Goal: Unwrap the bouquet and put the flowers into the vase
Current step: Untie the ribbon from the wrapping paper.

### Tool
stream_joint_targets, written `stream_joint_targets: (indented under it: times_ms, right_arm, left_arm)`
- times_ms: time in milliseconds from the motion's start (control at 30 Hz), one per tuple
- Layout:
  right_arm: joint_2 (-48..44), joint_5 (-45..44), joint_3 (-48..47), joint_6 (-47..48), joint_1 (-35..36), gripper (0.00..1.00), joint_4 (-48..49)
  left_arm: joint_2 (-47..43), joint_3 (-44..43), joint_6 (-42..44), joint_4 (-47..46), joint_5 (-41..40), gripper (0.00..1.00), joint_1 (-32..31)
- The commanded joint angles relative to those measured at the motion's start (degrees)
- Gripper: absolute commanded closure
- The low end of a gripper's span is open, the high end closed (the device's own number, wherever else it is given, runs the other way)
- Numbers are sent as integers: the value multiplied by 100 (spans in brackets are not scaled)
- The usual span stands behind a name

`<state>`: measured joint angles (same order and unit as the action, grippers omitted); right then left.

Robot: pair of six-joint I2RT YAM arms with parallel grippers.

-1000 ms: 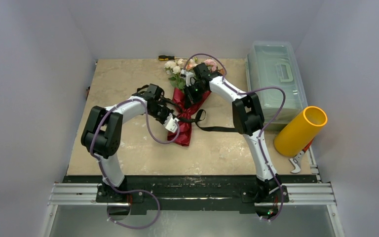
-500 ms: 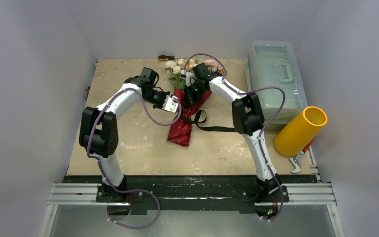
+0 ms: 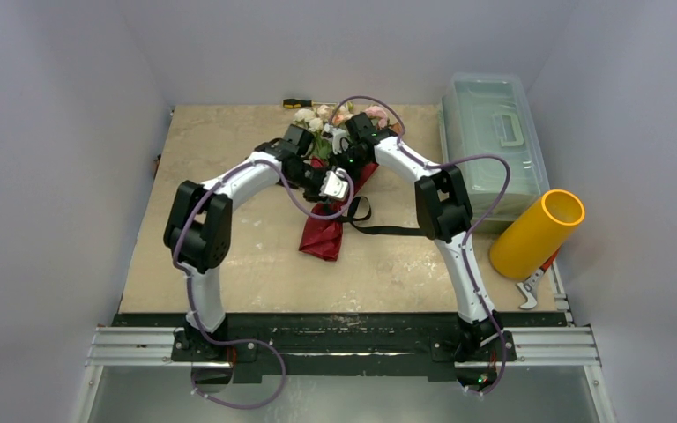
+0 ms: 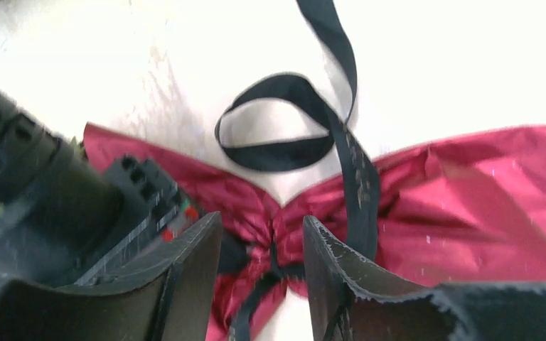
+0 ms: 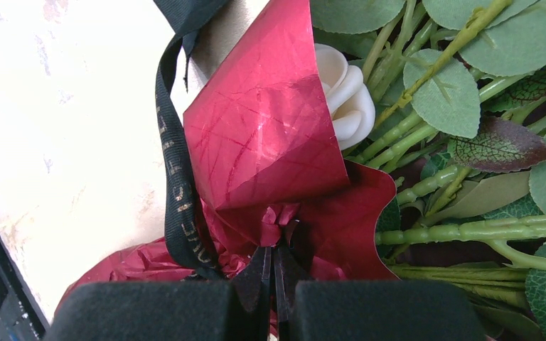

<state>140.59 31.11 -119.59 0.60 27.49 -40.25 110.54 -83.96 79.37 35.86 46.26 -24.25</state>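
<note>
Bouquet [image 3: 321,233] lies on the table [image 3: 229,150], blooms toward the far edge, black ribbon [image 4: 277,155] looped loose across its waist. We see the right gripper [image 5: 274,280] clenched on the maroon paper [image 5: 256,142], while the left gripper [image 4: 263,284] hangs with jaws parted astride that waist — grasping nothing — and the vase [image 3: 536,233] rests well apart at the right.

Elbows bent, the left arm [image 3: 245,176] reaches inward with jaws parted, the right arm [image 3: 403,157] with jaws clamped together
</note>
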Motion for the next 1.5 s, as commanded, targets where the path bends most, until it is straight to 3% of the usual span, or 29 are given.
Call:
stream_joint_targets:
  times_ms: [0, 67, 267, 467, 667, 733, 800, 833, 900, 1000, 1100, 1200, 1467]
  right_arm:
    - [264, -819, 237, 204, -103, 100, -186]
    - [279, -794, 218, 226, -106, 100, -201]
    - [265, -703, 252, 260, -104, 100, -191]
    - [262, -690, 279, 298, -109, 100, -194]
    - [254, -693, 294, 351, -120, 100, -203]
    - [266, -730, 295, 376, -126, 100, -198]
    - [275, -751, 304, 401, -122, 100, -193]
    - [282, -766, 317, 419, -123, 100, -189]
    - [285, -826, 343, 465, -125, 100, -176]
    - [320, -965, 399, 603, -127, 100, -133]
    - [369, -1117, 413, 756, -128, 100, -143]
    - [387, -1208, 453, 799, -130, 100, -123]
    - [437, -1319, 478, 810, -130, 100, -132]
  left_arm:
    - [209, -541, -673, 182, 284, 54, -459]
    - [230, -435, -1147, -121, 47, 50, -686]
    - [243, -6, -1975, -1128, -757, 24, -1301]
    - [809, -366, -1905, -1055, -1260, 15, -1582]
    - [934, -98, -1794, -1246, -1810, 14, -1587]
    - [1007, -75, -1704, -1103, -1955, 21, -1599]
    - [1087, -129, -1526, -825, -1996, 37, -1595]
    - [1062, -151, -1458, -719, -1948, 52, -1592]
    - [744, -162, -1386, -606, -1626, 98, -1592]
    - [-5, -188, -1776, -613, -993, 100, -1442]
    - [-713, -152, -2994, -1012, -365, 100, -860]
    - [-1268, -25, -3576, -1006, -381, 100, -103]
    - [-2077, 983, -3647, -897, -1061, 100, 2020]
